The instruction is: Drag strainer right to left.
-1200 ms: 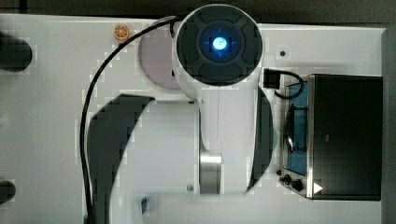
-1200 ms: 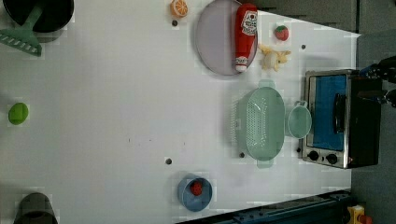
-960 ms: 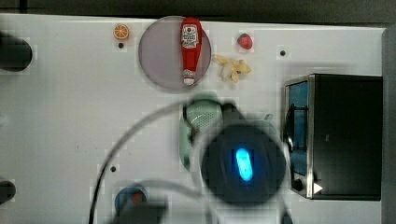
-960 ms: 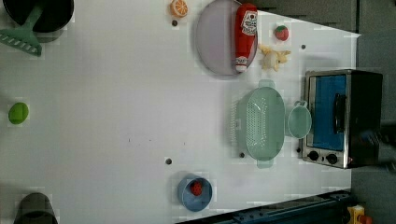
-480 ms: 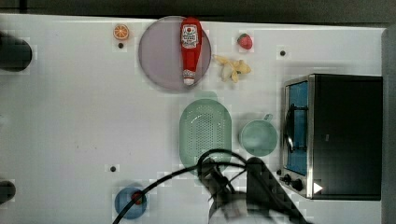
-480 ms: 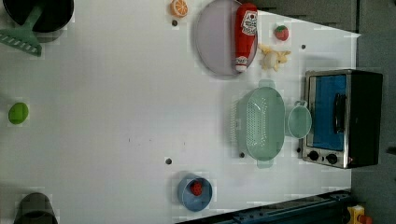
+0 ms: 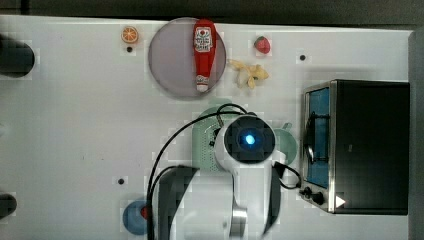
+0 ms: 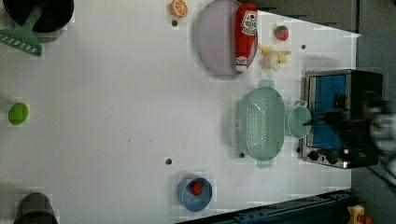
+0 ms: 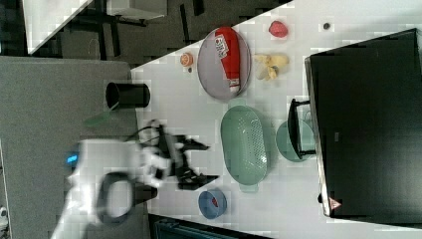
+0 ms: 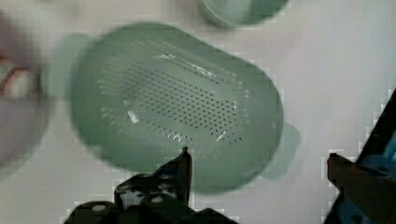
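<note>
- White desk (image 8: 116, 116) lies bare on the left view's left, room for the drag.
- Mint strainer (image 8: 260, 122) sits mid-desk in the left view, between plate (image 8: 219, 39) and blue bowl (image 8: 194, 191), mug (image 8: 299, 122) just beside it; its long axis runs up-down there.
- My pincer (image 10: 257, 161) hovers above its rim, spread wide, holding nothing.

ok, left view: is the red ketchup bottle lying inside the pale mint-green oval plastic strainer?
No, the ketchup bottle lies on the grey-lilac plate, apart from the strainer.
</note>
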`<state>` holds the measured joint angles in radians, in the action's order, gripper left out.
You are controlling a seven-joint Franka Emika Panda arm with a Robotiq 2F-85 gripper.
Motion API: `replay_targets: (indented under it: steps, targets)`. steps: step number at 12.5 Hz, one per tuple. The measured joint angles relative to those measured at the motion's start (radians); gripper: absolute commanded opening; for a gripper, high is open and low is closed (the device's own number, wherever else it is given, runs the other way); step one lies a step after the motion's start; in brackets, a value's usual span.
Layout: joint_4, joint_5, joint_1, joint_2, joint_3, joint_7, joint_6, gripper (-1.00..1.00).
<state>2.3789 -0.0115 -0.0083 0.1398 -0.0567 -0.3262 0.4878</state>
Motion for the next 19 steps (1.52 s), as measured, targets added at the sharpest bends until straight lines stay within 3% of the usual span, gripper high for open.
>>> replay_targets:
  steps: [3,11,16,19]
  targets:
    - [0.104,-0.016,0.019,-0.154,-0.010,-0.073,0.260,1.00]
    - [0.096,-0.026,0.024,-0.392,0.053,-0.325,0.685,1.00]
    - [0.096,-0.021,0.025,-0.533,0.088,-0.393,0.766,1.00]
    - [0.100,-0.025,0.066,-0.532,0.101,-0.431,0.753,1.00]
